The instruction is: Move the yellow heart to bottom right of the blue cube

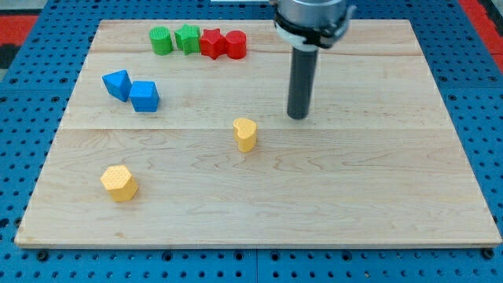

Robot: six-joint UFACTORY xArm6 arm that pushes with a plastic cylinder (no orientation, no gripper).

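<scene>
In the camera view, our tip (298,116) has no fingers to open or close; it stands up and to the right of the yellow heart (246,134), apart from it. The heart lies mid-counter (354,196), well right of the blue cube (145,97). Pushing off-centre could spin it toward the yellow hexagonal block (119,182).

The arm enters from the view's top, right of centre, where a grey metal collar with a pale ring shows at the frame's edge. From it a straight dark rod hangs upright, with no visible tilt. My tip (298,116) rests at the surface in the upper middle of the view, casting a small shadow just around its end.
</scene>
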